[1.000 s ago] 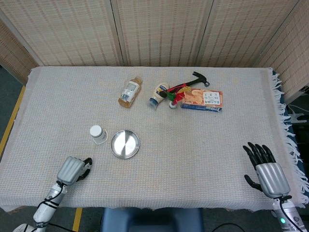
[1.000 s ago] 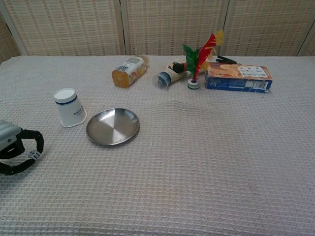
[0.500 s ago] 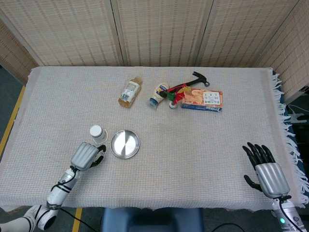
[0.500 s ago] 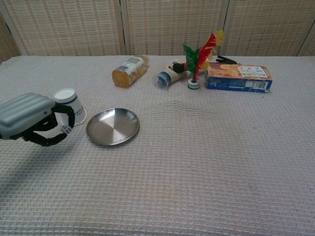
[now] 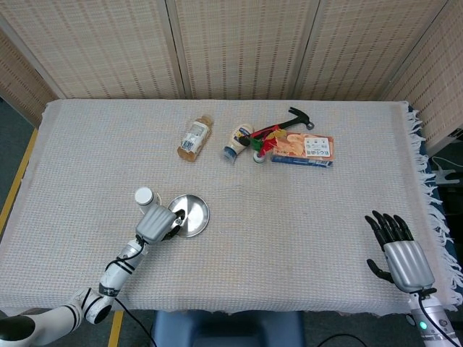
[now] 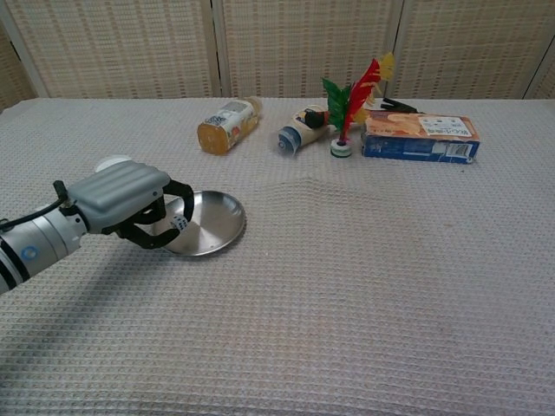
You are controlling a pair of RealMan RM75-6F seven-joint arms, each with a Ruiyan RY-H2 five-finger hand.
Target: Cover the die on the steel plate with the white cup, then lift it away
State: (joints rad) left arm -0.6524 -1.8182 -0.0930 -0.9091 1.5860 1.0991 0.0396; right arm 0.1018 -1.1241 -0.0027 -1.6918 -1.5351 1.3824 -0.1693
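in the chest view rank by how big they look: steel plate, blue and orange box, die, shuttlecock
Largest to smallest as they appear:
1. blue and orange box, though it lies farther back, so its lead over the plate is unsure
2. steel plate, partly hidden by the left hand
3. feather shuttlecock
4. die, pinched in that hand

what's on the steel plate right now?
Steel plate looks bare where visible. The left hand holds the die over its left edge; that part is covered, and contact cannot be told.

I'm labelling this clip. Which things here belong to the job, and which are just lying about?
Job: small white die pinched in the left hand; round steel plate; upturned white paper cup.

Lying about: two toppled bottles, feathered shuttlecock, flat blue-and-orange box, black hammer.
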